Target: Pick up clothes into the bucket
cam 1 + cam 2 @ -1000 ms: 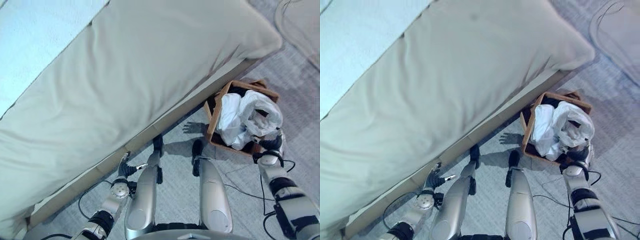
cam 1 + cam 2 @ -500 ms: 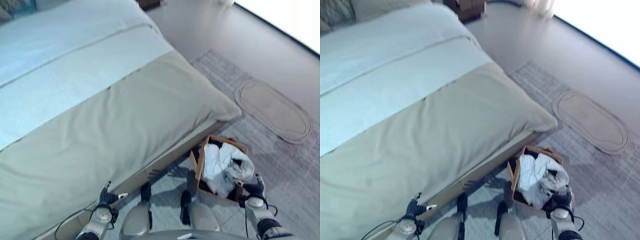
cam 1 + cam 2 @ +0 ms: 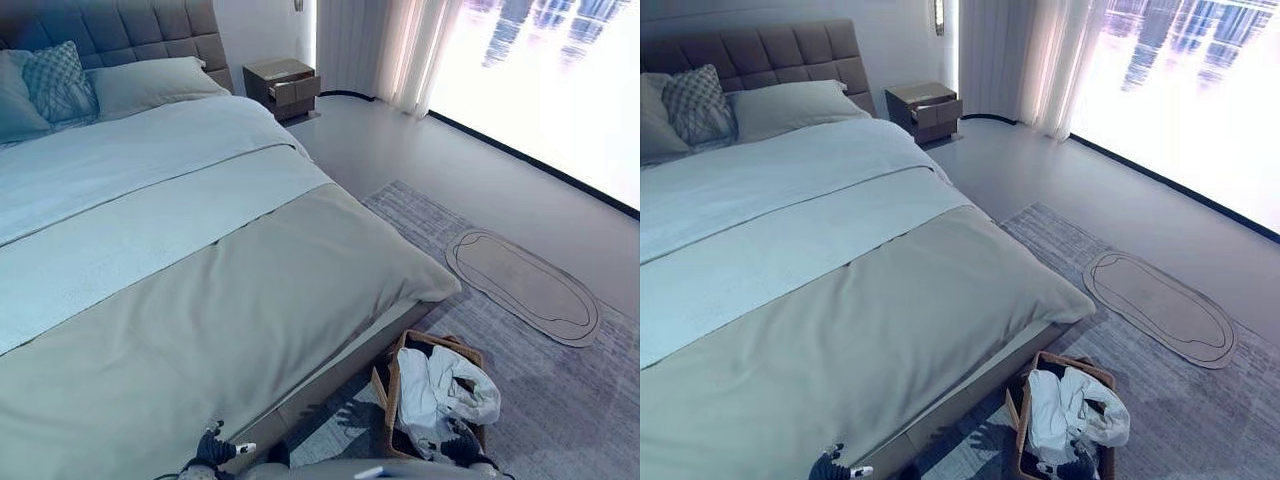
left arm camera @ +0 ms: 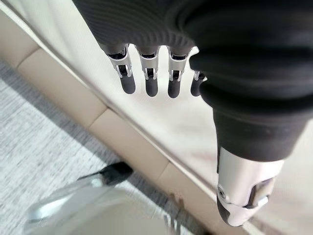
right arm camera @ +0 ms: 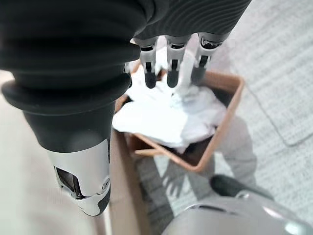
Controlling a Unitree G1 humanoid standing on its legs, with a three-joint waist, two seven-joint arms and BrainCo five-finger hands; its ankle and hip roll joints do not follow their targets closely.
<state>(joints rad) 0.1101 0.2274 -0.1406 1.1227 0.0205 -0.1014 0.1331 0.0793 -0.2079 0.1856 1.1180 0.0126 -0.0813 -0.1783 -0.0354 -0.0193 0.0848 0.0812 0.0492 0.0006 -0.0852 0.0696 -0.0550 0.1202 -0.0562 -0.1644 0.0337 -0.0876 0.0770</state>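
Note:
A brown basket [image 3: 391, 388] stands on the grey rug at the foot of the bed, beside the bed frame. White clothes [image 3: 443, 383] are piled inside it and rise above the rim. My right hand [image 3: 461, 446] hovers over the basket's near edge; in the right wrist view its fingers [image 5: 170, 69] are straight above the white clothes [image 5: 159, 111] and hold nothing. My left hand [image 3: 214, 449] is low by the bed's side. In the left wrist view its fingers [image 4: 148, 82] hang straight, open and empty, facing the beige bed frame [image 4: 127, 147].
A large bed [image 3: 180, 270] with a grey-beige cover and pale sheet takes up the left. An oval mat [image 3: 520, 286] lies on the rug to the right. A nightstand [image 3: 282, 84] stands at the far wall, and a curtained bright window [image 3: 540, 80] runs along the right.
The whole picture has shifted: the camera has tilted up, bringing the far bed, nightstand and window into sight. Both hands have moved and risen a little, the right one by the basket.

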